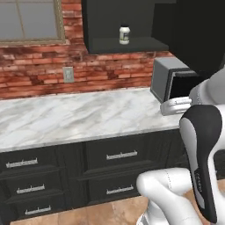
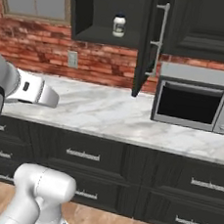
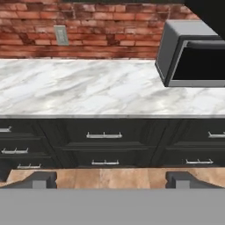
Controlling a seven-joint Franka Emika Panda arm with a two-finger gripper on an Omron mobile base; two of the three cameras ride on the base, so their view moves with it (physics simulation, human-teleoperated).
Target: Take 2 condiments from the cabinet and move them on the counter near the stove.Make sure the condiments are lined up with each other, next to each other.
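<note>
Claw spread wide and empty, hovering low before counter, jar waiting on cabinet shelf.

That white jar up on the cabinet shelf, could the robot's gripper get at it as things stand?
Probably yes. The white jar stands alone on the cabinet shelf with the door swung open, so its front is free. The gripper is open but low, facing the drawers, so it must rise first.
</note>
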